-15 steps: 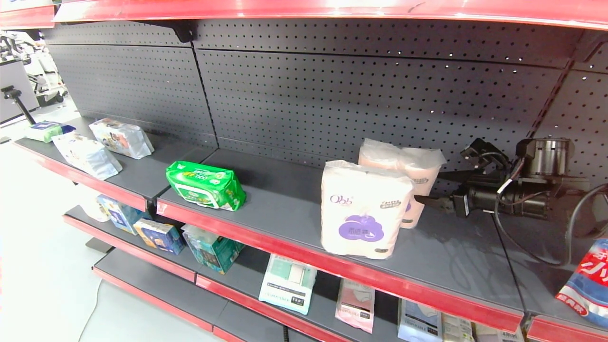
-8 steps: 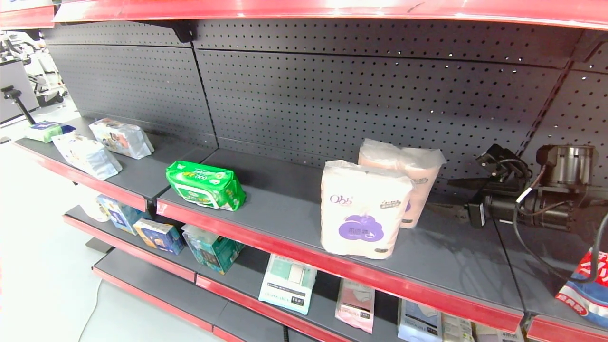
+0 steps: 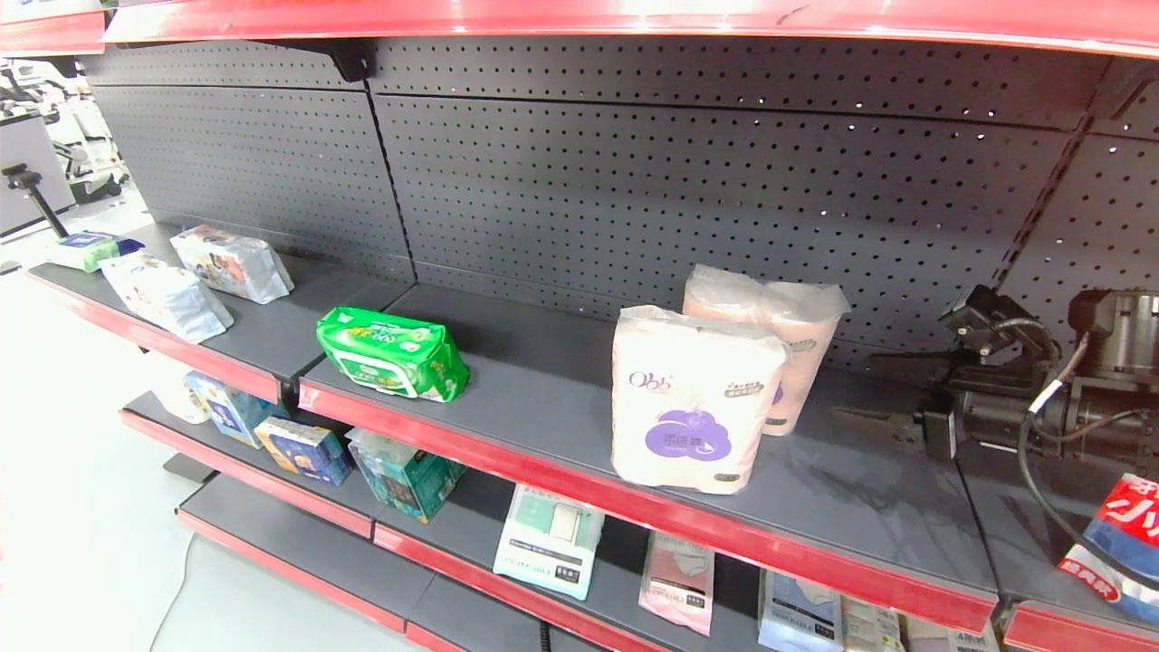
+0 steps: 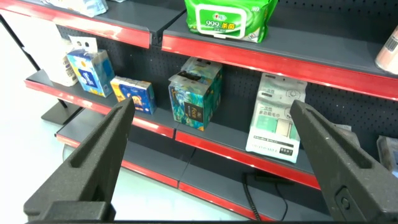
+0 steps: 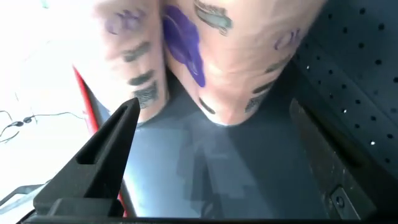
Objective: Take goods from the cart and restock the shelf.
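Two white toilet paper packs stand on the middle shelf [image 3: 561,398]: a front pack [image 3: 693,398] with a purple print and a back pack [image 3: 779,335] touching it from behind. My right gripper [image 3: 883,394] hovers over the shelf to their right, open and empty, a short gap away. In the right wrist view the front pack [image 5: 127,56] and back pack [image 5: 249,56] rise just beyond the open right gripper [image 5: 214,112]. My left gripper [image 4: 211,109] is open and empty in front of the lower shelves, below a green wipes pack [image 4: 230,18].
The green wipes pack [image 3: 391,353] lies left of the toilet paper. Several bagged goods [image 3: 231,263] sit on the far left shelf section, and a red and blue bag [image 3: 1118,534] lies at the right edge. Boxes [image 3: 403,475] and packs [image 3: 548,539] line the lower shelves.
My right gripper has drawn back to the right and slightly down, away from the back toilet paper pack. The packs have stayed put.
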You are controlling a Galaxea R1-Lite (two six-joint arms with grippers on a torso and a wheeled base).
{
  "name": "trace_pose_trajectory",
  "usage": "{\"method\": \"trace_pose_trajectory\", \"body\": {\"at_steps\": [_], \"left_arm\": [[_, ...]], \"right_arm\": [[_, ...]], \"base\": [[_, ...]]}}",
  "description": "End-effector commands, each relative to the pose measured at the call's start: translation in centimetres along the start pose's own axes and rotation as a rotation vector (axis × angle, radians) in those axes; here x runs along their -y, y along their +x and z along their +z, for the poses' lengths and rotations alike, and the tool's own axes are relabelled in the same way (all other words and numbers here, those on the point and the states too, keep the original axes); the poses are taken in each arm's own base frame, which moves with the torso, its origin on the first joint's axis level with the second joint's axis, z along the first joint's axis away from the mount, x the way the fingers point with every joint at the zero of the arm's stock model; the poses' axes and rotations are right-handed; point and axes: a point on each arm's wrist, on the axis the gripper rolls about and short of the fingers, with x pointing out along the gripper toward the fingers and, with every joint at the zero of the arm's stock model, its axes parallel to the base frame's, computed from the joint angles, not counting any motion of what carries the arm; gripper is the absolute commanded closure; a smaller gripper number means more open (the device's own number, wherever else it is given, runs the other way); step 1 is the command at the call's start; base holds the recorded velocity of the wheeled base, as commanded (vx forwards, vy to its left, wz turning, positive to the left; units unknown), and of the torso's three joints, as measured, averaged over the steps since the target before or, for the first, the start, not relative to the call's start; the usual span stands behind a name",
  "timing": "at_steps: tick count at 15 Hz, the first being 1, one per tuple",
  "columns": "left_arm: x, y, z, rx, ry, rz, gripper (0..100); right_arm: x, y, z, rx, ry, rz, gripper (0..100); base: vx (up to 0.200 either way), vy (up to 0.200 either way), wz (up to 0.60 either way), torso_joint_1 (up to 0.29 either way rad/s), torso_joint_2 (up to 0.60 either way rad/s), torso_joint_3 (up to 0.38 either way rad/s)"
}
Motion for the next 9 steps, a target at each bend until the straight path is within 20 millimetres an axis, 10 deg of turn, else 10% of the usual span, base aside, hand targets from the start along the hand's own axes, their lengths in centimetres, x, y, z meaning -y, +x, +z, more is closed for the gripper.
{"method": "trace_pose_trajectory", "body": {"at_steps": [1, 9], "left_arm": [[0.0, 0.0, 0.0, -0.001, -0.001, 0.000, 0], [0.0, 0.0, 0.0, -0.001, -0.001, 0.000, 0]], "right_arm": [[-1.1, -1.0, 0.5, 0.022, -0.016, 0.010, 0], [-4.7, 0.1, 2.3, 0.067, -0.076, 0.143, 0]], "base": [[0.000, 0.000, 0.00, 0.000, 0.00, 0.000], [0.000, 0.000, 0.00, 0.000, 0.00, 0.000]]}}
